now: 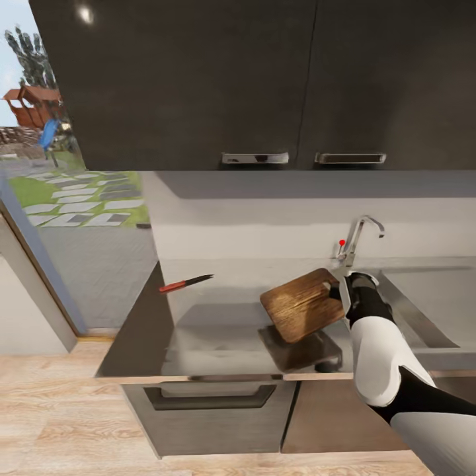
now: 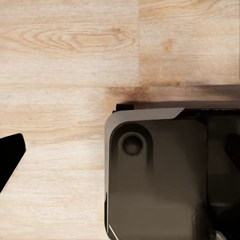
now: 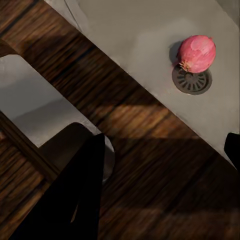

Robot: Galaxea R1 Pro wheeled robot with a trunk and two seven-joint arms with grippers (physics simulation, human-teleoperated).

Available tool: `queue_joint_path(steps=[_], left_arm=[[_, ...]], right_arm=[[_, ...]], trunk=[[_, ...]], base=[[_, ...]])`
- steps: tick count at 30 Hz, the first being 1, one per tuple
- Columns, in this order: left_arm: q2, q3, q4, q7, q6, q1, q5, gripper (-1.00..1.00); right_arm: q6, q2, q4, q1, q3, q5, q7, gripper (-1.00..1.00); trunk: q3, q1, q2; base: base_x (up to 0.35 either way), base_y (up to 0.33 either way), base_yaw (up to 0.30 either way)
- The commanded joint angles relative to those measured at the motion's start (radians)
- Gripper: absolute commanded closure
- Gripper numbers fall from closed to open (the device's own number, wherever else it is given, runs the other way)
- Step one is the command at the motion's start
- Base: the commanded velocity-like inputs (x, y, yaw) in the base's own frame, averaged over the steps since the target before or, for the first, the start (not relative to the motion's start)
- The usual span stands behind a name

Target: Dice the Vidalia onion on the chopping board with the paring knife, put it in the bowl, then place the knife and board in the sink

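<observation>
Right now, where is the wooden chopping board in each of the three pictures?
Head view: the chopping board is right of the middle, lifted and tilted above the countertop, its edge in the right gripper.
Left wrist view: wooden floor and a dark part of the robot; no board.
Right wrist view: the board crosses the picture close up, dark brown.
Shared landmark: the sink, whose basin holds the onion.

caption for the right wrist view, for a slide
Right gripper holding the chopping board above the sink, pink onion resting by the drain.
</observation>
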Motion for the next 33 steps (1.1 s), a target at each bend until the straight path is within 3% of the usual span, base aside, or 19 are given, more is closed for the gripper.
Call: queue_joint_path(steps=[1, 4, 5, 6, 10, 15, 16, 23, 28, 33], left_arm=[[0.000, 0.001, 0.001, 0.000, -0.003, -0.001, 0.000, -1.00], [0.000, 0.001, 0.001, 0.000, -0.003, -0.001, 0.000, -1.00], [0.000, 0.001, 0.001, 0.000, -0.003, -0.001, 0.000, -1.00], [0.000, 0.001, 0.001, 0.000, -0.003, -0.001, 0.000, -1.00], [0.000, 0.001, 0.001, 0.000, -0.003, -0.001, 0.000, -1.00], [0.000, 0.001, 0.001, 0.000, -0.003, -0.001, 0.000, -1.00], [0.000, 0.001, 0.001, 0.000, -0.003, -0.001, 0.000, -1.00], [0.000, 0.001, 0.001, 0.000, -0.003, -0.001, 0.000, -1.00], [0.000, 0.001, 0.001, 0.000, -0.003, -0.001, 0.000, -1.00], [0.000, 0.001, 0.001, 0.000, -0.003, -0.001, 0.000, -1.00]], right_arm=[[0.001, 0.001, -0.001, -0.002, -0.019, -0.003, -0.002, 1.00], [0.000, 0.002, 0.000, -0.002, -0.072, -0.003, -0.007, 1.00], [-0.013, 0.003, 0.000, -0.002, -0.117, -0.003, -0.029, 1.00], [-0.029, 0.003, 0.001, -0.002, -0.136, -0.003, -0.049, 1.00], [-0.113, 0.002, 0.060, -0.002, -0.178, -0.004, -0.133, 1.00], [-0.187, -0.002, 0.133, -0.002, -0.213, -0.005, -0.178, 1.00], [-0.203, -0.004, 0.143, -0.002, -0.243, -0.005, -0.193, 1.00], [-0.210, -0.009, 0.149, -0.002, -0.307, -0.005, -0.200, 1.00], [-0.211, -0.012, 0.149, -0.002, -0.410, -0.005, -0.199, 1.00], [-0.211, -0.012, 0.149, -0.002, -0.428, -0.005, -0.199, 1.00]], trunk=[[-0.002, 0.001, -0.002], [-0.002, 0.001, -0.002], [-0.002, 0.001, -0.002], [-0.002, 0.001, -0.002], [-0.002, 0.001, -0.002], [-0.002, 0.001, -0.002], [-0.002, 0.001, -0.002], [-0.002, 0.001, -0.002], [-0.002, 0.001, -0.002], [-0.002, 0.001, -0.002]], base=[[0.000, 0.304, 0.000], [0.000, 0.307, 0.000], [0.000, 0.308, 0.000], [0.000, 0.294, 0.000], [0.000, 0.163, 0.000], [0.000, 0.022, 0.000], [0.000, 0.003, 0.000], [0.000, 0.000, 0.000], [0.000, 0.000, 0.000], [0.000, 0.000, 0.000]])
